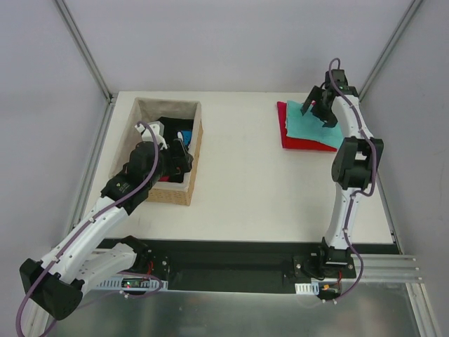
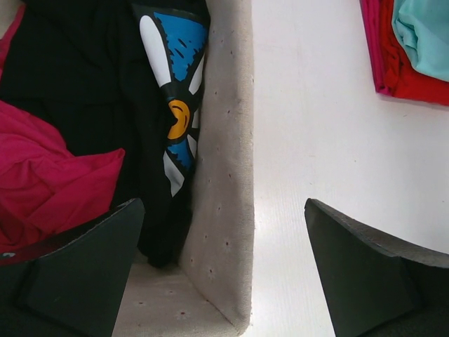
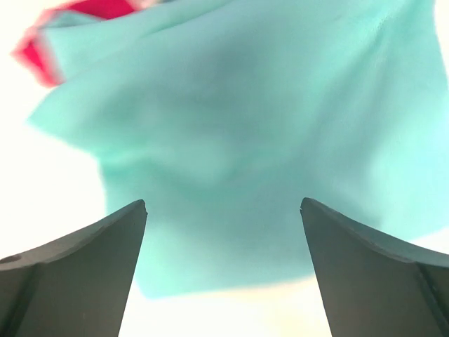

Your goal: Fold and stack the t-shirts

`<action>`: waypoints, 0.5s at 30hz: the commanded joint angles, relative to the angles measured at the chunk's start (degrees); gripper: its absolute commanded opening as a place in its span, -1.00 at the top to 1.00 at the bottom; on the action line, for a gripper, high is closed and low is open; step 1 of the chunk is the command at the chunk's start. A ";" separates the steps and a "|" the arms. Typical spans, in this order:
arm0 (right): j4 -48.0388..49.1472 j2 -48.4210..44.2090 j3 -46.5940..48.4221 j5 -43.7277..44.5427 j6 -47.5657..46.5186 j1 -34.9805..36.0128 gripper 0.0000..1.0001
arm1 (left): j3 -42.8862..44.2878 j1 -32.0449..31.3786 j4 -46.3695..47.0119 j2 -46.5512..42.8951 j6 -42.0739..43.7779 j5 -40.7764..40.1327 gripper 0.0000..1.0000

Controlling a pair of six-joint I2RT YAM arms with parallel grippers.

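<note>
A folded teal t-shirt (image 1: 316, 121) lies on a folded red t-shirt (image 1: 298, 135) at the table's back right. My right gripper (image 1: 317, 111) hovers just above the teal t-shirt (image 3: 231, 126), open, with nothing between its fingers (image 3: 98, 246). A black t-shirt with a white-blue flower print (image 2: 91, 91) and a crimson-pink t-shirt (image 2: 42, 182) lie crumpled in the wicker basket (image 1: 195, 151). My left gripper (image 1: 181, 156) is open over the basket's right wall (image 2: 224, 175), one finger (image 2: 84, 267) inside and the other outside, holding nothing.
The basket stands at the table's left, its beige lining (image 2: 161, 302) showing at the near corner. White table (image 1: 252, 182) spreads between basket and stack. A pink edge (image 2: 375, 42) shows under the red shirt. Metal frame posts rise at the back corners.
</note>
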 commanded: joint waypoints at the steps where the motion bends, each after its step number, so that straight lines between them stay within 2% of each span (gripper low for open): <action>1: 0.90 -15.66 -3.34 -0.67 -2.40 5.36 -0.93 | 0.70 0.65 0.92 -1.28 -1.93 2.34 -0.98; 9: 5.82 -23.76 -22.48 0.91 -1.34 14.14 -0.93 | 0.09 0.65 0.83 -2.95 -3.34 3.14 -0.98; 15: 8.90 -23.76 -29.18 1.00 -0.02 18.81 -0.93 | -0.44 0.65 0.92 -3.39 -4.13 3.23 -0.98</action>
